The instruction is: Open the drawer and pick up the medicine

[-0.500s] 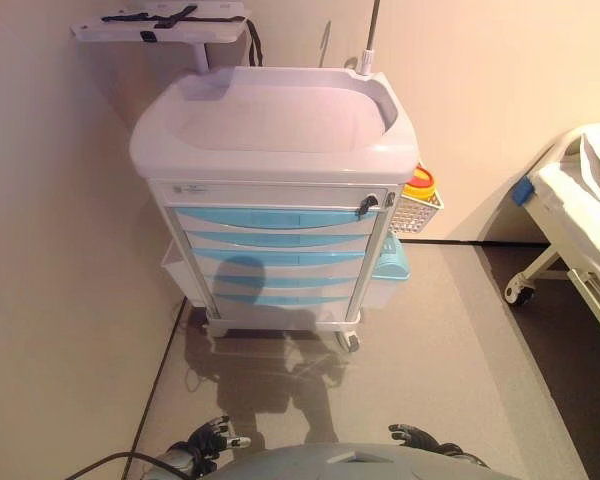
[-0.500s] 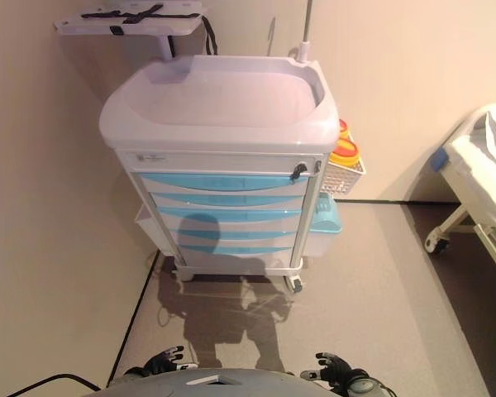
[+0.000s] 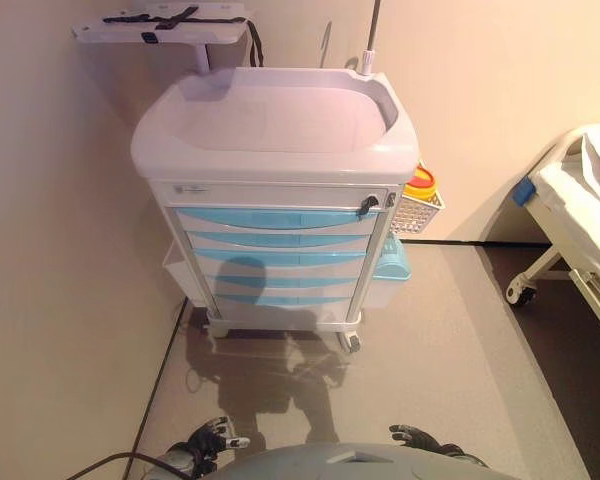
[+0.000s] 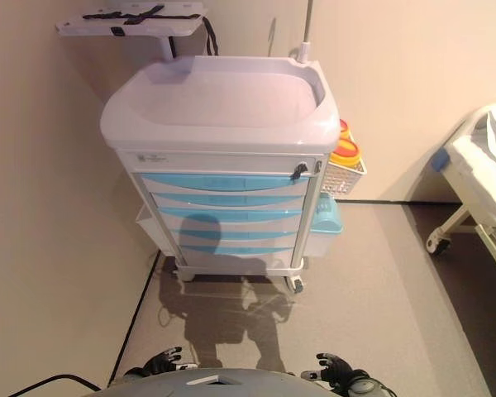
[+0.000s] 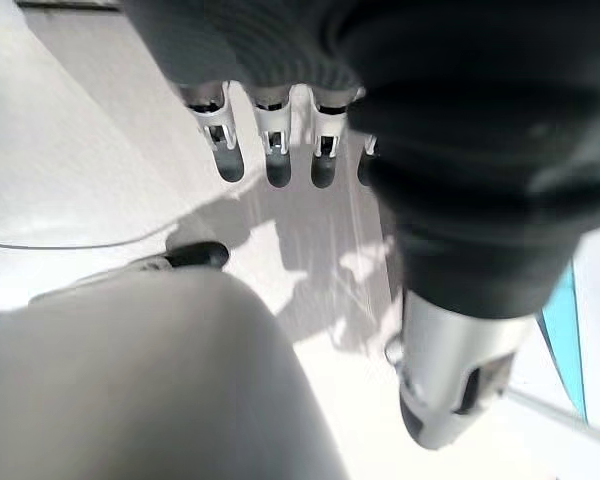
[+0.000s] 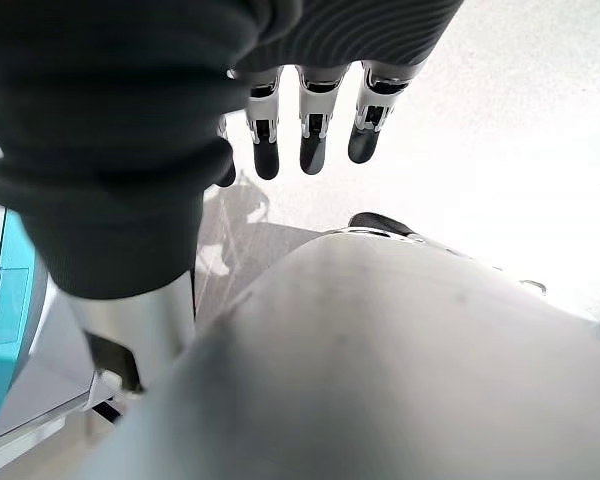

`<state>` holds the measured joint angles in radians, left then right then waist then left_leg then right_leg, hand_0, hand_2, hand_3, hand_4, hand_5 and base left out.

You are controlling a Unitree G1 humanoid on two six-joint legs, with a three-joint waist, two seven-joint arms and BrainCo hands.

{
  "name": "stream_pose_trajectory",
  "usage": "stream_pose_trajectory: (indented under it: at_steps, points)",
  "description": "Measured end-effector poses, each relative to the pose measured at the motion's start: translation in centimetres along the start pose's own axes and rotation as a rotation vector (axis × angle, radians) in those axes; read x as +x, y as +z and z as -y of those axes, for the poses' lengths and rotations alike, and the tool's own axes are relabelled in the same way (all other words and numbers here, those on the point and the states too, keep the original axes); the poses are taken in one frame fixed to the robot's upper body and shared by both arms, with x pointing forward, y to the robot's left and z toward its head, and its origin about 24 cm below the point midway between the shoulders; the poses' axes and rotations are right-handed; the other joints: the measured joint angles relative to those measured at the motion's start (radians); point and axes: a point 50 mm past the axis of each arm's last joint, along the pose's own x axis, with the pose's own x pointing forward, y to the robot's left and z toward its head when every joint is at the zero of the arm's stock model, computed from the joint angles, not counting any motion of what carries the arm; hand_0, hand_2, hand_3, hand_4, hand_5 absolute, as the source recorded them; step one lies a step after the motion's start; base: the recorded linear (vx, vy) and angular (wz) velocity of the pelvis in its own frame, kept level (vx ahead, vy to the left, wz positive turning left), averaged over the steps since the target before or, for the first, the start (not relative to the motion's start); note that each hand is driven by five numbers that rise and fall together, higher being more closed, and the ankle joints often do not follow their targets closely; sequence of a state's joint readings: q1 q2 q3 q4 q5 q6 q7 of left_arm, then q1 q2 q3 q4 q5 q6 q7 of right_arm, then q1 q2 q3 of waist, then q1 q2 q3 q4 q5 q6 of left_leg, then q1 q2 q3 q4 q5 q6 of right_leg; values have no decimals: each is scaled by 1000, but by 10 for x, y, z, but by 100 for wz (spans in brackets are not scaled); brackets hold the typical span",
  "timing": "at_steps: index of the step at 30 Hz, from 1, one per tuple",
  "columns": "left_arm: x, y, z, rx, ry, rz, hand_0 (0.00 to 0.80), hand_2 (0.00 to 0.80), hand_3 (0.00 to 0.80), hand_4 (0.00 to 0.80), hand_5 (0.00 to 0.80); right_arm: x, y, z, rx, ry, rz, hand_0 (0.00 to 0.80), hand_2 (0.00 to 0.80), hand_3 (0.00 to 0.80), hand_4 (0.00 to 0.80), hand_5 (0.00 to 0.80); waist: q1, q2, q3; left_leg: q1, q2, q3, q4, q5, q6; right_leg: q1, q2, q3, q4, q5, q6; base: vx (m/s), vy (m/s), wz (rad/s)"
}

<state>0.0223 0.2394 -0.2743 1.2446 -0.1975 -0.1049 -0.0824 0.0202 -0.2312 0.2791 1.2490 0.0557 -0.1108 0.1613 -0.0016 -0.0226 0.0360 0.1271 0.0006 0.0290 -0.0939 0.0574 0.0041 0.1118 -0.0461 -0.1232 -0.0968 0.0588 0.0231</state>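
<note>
Head views: medical cart (image 3: 280, 130) standing against wall, five blue drawers (image 3: 275, 255) stacked in front, all sitting shut; medicine not showing anywhere. Key (image 3: 367, 205) hanging at top right of drawer stack. Wire basket (image 4: 345, 175) clinging to cart's right side, holding two yellow-and-red containers (image 4: 345, 152). One bed (image 3: 585, 215) showing at right edge.

Wrist views only: left hand (image 5: 270, 135) hanging low, fingers straight, gripping nothing; right hand (image 6: 305, 125) likewise relaxed, holding nothing. Both well apart from cart.

Grey carpeted floor (image 3: 450, 340) bearing white wheeled medical cart with pale-blue drawers (image 3: 275, 235) at 12 o'clock, white-framed bed (image 3: 580, 225) at 2 o'clock.
</note>
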Motion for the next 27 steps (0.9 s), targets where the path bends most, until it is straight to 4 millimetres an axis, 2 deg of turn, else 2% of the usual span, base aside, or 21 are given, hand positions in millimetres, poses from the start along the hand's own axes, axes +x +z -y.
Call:
stream_pose_trajectory:
  at_steps: [4, 10, 15, 17, 19, 20, 22, 24, 27]
  points:
    - [0, -4, -1, -14, 38, -23, 0, 0, 0, 0, 0, 0, -1, 0, 1, -1, -3, 0, 0, 0, 0, 0, 0, 2, 1, 0, 0, -3, 0, 0, 0, 0, 0, -1, 0, -1, -1, 76, 32, 2]
    - [-2, -9, -8, -139, 95, -26, 0, 0, 0, 0, 0, -1, -2, 1, 2, -10, 7, 0, 0, 0, 0, 0, 1, 13, 8, -3, -1, -3, 0, 0, 0, -5, -1, -1, 0, -5, -4, 50, 74, 0]
    - [-1, 3, -15, -192, 168, 5, 0, 0, 0, 0, 0, -2, 7, 13, -15, -43, 37, 0, 0, 0, 0, 0, 0, 38, 33, -67, -4, 10, 6, 18, 3, -93, -5, 8, 30, -3, -4, -99, 132, -7]
    - [3, 23, -18, -208, 187, 55, 0, 0, 0, 0, 0, -2, 19, 25, -24, -78, 67, 0, 0, 0, 0, 0, -5, 55, 92, -94, -7, 19, 20, 27, 8, -127, -11, 12, 57, 0, 0, -114, 109, -12]
    - [5, 44, -22, -241, 206, 121, 0, 0, 0, 0, 0, -2, 36, 37, -29, -113, 109, 0, 0, 0, 0, 0, -7, 78, 159, -120, -10, 34, 26, 30, 7, -169, -13, 32, 91, 0, 0, -145, 126, -22]
    - [5, 53, -24, -267, 216, 148, 0, 0, 0, 0, 0, -2, 42, 40, -32, -120, 125, 0, 0, 0, 0, 0, -14, 79, 180, -139, -15, 47, 41, 28, 9, -198, -13, 46, 108, 4, -1, -136, 119, -31]
    - [5, 71, -29, -316, 234, 207, 0, 0, 0, 0, 0, -2, 58, 46, -42, -135, 168, 0, 0, 0, 0, 0, -24, 75, 220, -174, -14, 71, 64, 20, 9, -249, -12, 72, 138, -1, 6, -124, 110, -41]
    - [4, 100, -35, -373, 241, 295, 0, 0, 0, 0, 0, -3, 73, 49, -33, -152, 220, 0, 0, 0, 0, 0, -37, 57, 277, -210, -20, 100, 110, 7, 20, -297, -11, 101, 185, -2, 6, -123, 87, -42]
    - [-2, 141, -45, -471, 240, 428, 0, 0, 0, 0, 0, -3, 93, 50, -18, -164, 292, 0, 0, 0, 0, 0, -57, 15, 342, -261, -20, 139, 168, -21, 22, -359, -14, 144, 227, -8, 14, -111, 61, -37]
